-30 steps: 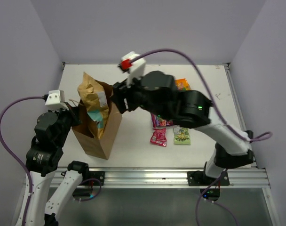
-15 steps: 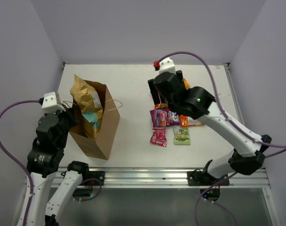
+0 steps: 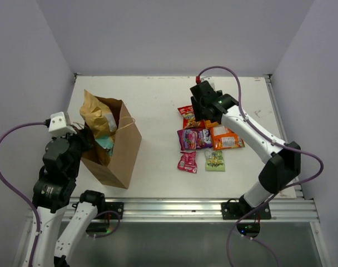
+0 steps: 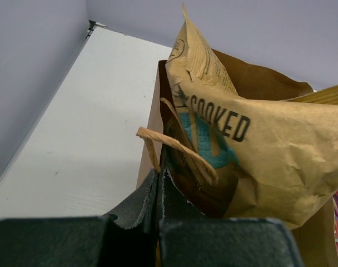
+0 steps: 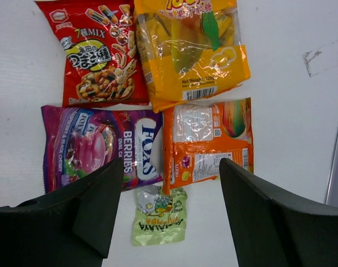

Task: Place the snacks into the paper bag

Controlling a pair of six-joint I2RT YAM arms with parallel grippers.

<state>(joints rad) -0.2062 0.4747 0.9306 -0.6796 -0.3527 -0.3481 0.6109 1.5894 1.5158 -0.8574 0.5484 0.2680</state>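
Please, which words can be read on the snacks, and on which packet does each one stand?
"COOKED": tan chip bag.
"FOX'S BERRIES": purple packet.
"MIX": red packet; the other characters are not Latin.
"Net Weight": yellow packet; the number is too small to read.
The orange packet and the green packet: print too small to read.

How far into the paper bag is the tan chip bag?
Partly in: the tan chip bag sticks up above the rim of the paper bag.

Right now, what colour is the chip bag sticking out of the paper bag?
Chip bag in the paper bag: tan, teal-blue patch, black lettering. Clearest in left wrist view.
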